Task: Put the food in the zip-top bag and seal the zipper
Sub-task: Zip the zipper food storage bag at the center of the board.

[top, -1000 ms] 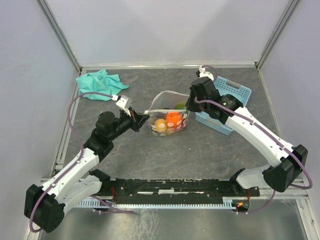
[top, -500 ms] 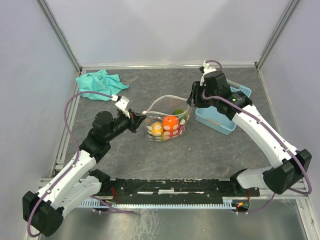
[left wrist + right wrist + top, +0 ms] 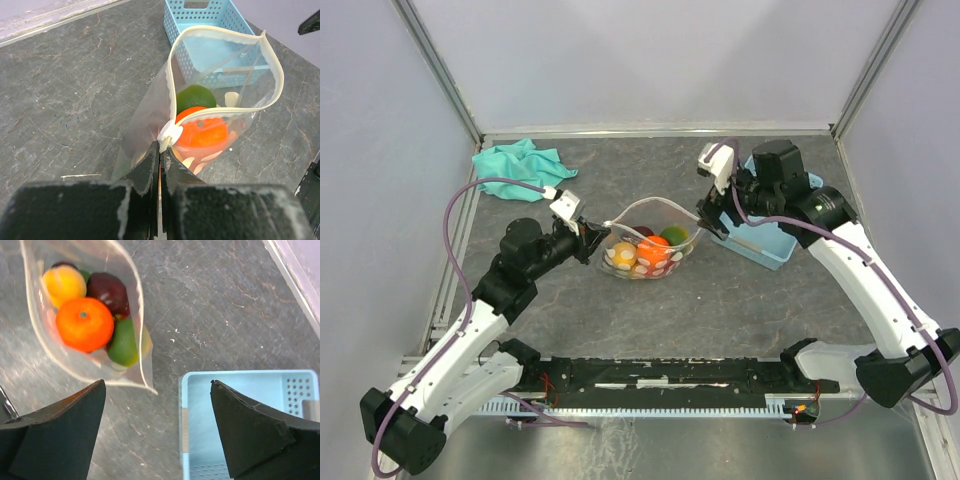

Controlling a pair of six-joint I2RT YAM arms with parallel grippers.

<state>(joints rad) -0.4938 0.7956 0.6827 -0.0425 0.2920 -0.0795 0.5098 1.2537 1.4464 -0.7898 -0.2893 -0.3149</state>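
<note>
- Bag sat mid-counter, mouth gaping, fruit piled inside.
- Left jaws were pinched together on the zipper edge, just below the slider.
- Right jaws were wide apart and empty, over the gap between bag and basket.
- Film looked thin, limp and slippery, and sagged under its load. The stiffer zip strip or slider would be the best hold.

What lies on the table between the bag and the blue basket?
Only bare tabletop, seen in the right wrist view; the open right gripper hangs above it.
</note>
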